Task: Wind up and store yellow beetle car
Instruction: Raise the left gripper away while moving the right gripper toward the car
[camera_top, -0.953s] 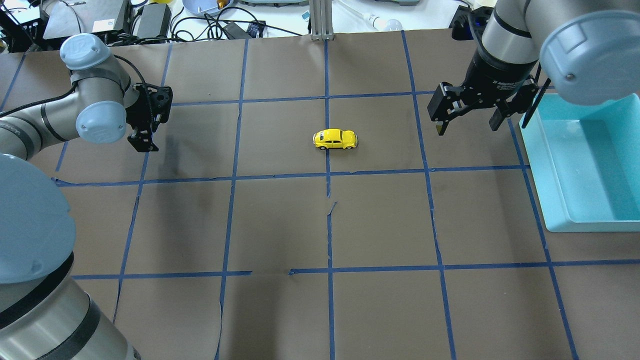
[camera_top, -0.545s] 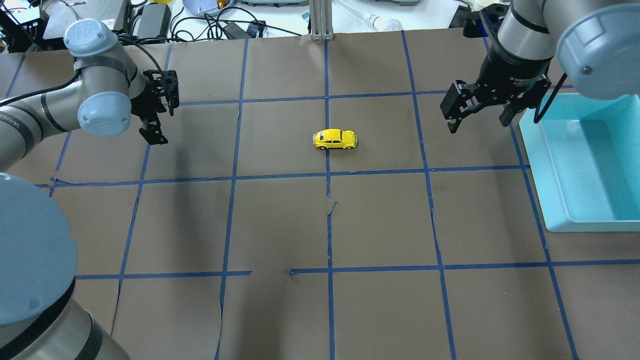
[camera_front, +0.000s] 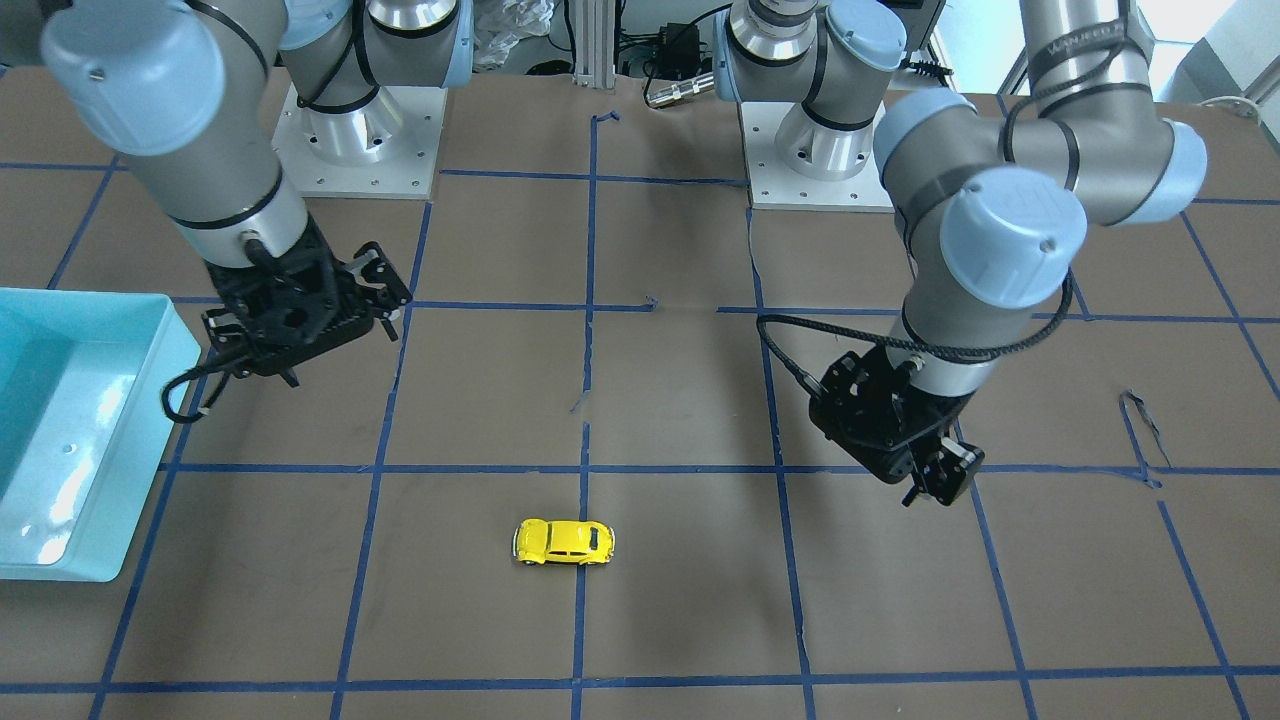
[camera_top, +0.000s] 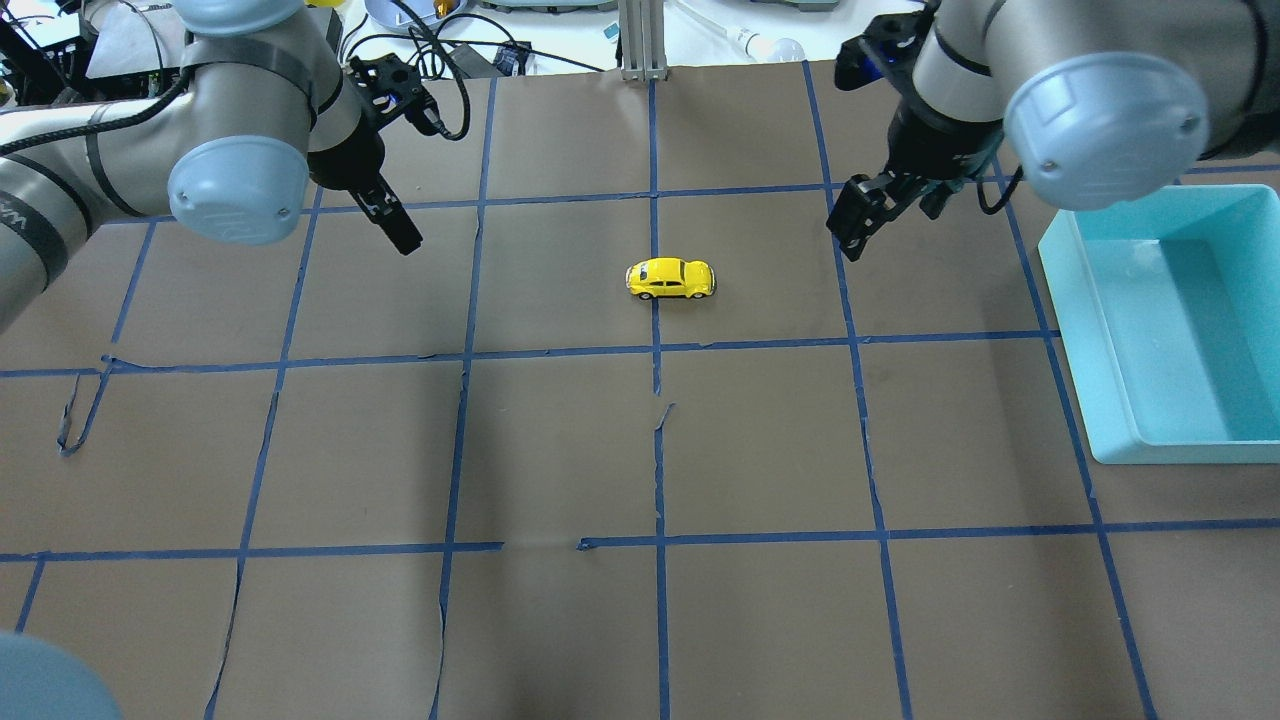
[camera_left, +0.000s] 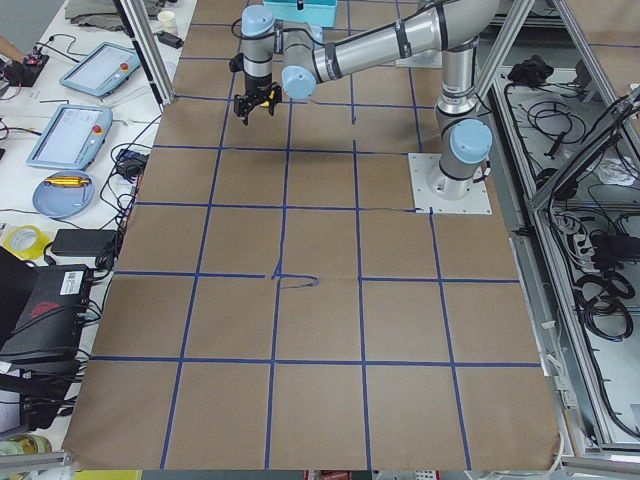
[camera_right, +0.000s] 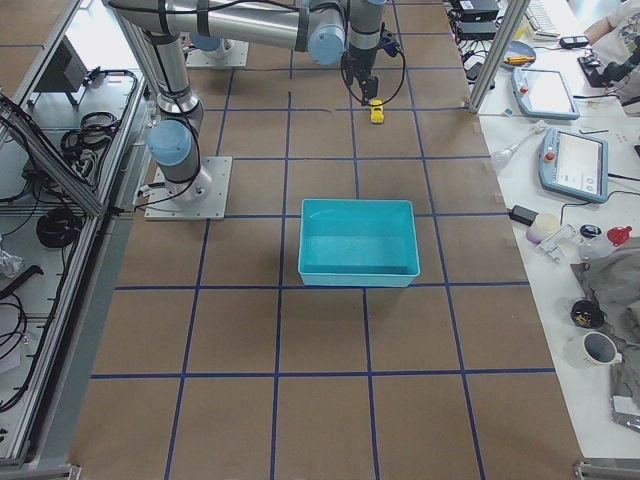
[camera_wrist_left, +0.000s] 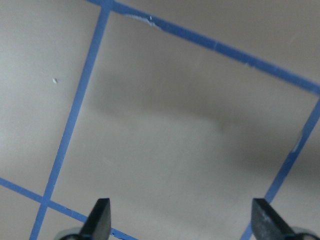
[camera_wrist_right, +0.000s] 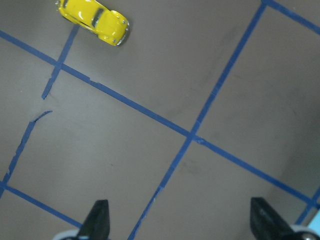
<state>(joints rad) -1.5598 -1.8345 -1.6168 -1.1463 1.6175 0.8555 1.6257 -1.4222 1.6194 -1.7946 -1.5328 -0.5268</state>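
Table: brown paper gridded with blue tape, carrying the bin and the car.
Bin: teal, open-topped, well in from the table edge on the robot's right.
Left gripper: past the car from the bin, well apart from both; jaws wide, nothing between them.
Right gripper: between bin and car, apparently clear of the table; jaws wide, empty.
Car: yellow, on its wheels across a tape line, well apart from the bin, touching neither gripper.
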